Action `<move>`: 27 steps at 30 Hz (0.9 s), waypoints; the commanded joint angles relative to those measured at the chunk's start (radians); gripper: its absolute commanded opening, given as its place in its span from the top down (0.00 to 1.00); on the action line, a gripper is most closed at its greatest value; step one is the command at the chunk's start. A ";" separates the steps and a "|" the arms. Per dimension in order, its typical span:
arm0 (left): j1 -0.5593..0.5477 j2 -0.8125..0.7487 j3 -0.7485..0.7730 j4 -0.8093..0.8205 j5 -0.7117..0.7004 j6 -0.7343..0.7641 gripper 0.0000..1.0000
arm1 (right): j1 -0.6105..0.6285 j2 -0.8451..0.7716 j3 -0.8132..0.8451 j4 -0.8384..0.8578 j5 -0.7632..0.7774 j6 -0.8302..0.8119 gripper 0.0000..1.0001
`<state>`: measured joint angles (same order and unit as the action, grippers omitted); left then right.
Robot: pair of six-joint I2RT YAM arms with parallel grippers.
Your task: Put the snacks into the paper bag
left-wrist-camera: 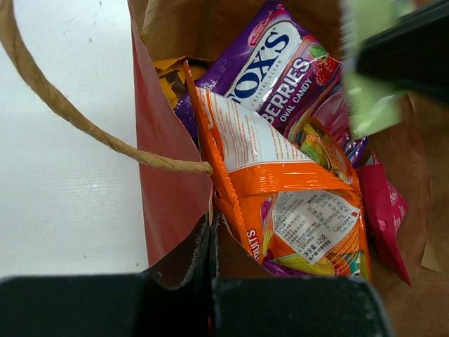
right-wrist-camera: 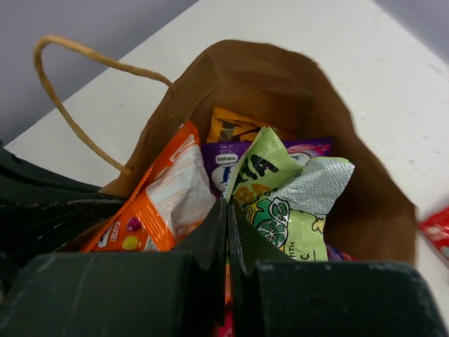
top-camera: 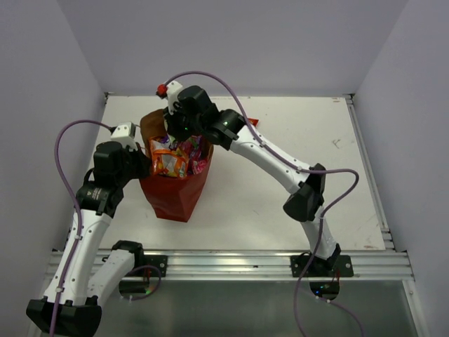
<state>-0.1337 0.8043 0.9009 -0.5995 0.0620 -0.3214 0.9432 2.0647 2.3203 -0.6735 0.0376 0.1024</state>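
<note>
The reddish-brown paper bag (top-camera: 175, 200) stands open at the left middle of the table, holding several snacks. My left gripper (top-camera: 140, 163) is shut on the bag's left rim (left-wrist-camera: 172, 161), jaws pinching the wall (left-wrist-camera: 210, 228). My right gripper (top-camera: 177, 133) hangs over the bag's mouth, shut (right-wrist-camera: 228, 205) on a light-green lime packet (right-wrist-camera: 287, 203), which shows blurred in the left wrist view (left-wrist-camera: 372, 105). Inside lie an orange fruit-candy packet (left-wrist-camera: 266, 168), a purple Fox's berries bag (left-wrist-camera: 273, 60) and a pink packet (left-wrist-camera: 386, 210). The orange packet (right-wrist-camera: 168, 203) leans against the left wall.
A small red packet (top-camera: 251, 123) lies on the table just behind and right of the bag, also at the right wrist view's edge (right-wrist-camera: 438, 228). The bag's twine handle (left-wrist-camera: 70, 119) loops outward to the left. White walls close the back and sides.
</note>
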 commanded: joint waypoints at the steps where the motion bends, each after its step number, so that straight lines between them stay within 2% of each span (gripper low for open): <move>1: -0.014 0.007 -0.008 0.018 0.015 -0.002 1.00 | -0.029 0.073 0.059 0.127 -0.195 0.034 1.00; 4: -0.015 0.015 -0.008 0.021 0.015 -0.001 1.00 | -0.052 0.133 0.091 0.186 -0.252 0.060 1.00; 5: -0.014 0.016 -0.008 0.024 0.013 -0.001 1.00 | -0.058 0.149 0.102 0.198 -0.258 0.068 0.90; 6: -0.014 0.019 -0.010 0.024 0.015 -0.001 1.00 | -0.064 0.161 0.129 0.196 -0.271 0.080 0.43; 7: -0.014 0.021 -0.010 0.026 0.015 -0.001 1.00 | -0.075 0.167 0.139 0.187 -0.269 0.083 0.39; 10: -0.014 0.026 -0.011 0.027 0.010 -0.002 1.00 | -0.076 0.094 0.100 0.175 -0.216 0.040 0.36; 11: -0.014 0.026 -0.013 0.032 0.010 -0.004 1.00 | -0.078 0.069 0.090 0.172 -0.184 0.024 0.06; 12: -0.014 0.030 -0.013 0.032 0.012 -0.005 1.00 | -0.080 0.042 0.080 0.163 -0.153 -0.012 0.01; 17: -0.014 0.039 -0.013 0.046 0.012 -0.010 1.00 | -0.147 -0.093 0.067 0.065 0.080 -0.061 0.01; 20: -0.014 0.042 -0.011 0.052 0.009 -0.013 1.00 | -0.283 -0.106 -0.030 0.029 0.076 0.000 0.01; 21: -0.014 0.042 -0.010 0.052 0.006 -0.011 1.00 | -0.355 -0.083 -0.071 0.017 0.053 0.016 0.01; 24: -0.014 0.042 0.001 0.049 -0.010 -0.005 1.00 | -0.441 0.004 -0.091 -0.024 0.053 0.030 0.01; 27: -0.014 0.045 0.012 0.046 -0.022 -0.002 1.00 | -0.484 0.096 -0.018 -0.052 0.059 0.025 0.01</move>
<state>-0.1341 0.8391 0.9009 -0.5797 0.0402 -0.3214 0.4675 2.0262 2.2845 -0.6167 0.0746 0.1127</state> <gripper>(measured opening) 0.007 0.989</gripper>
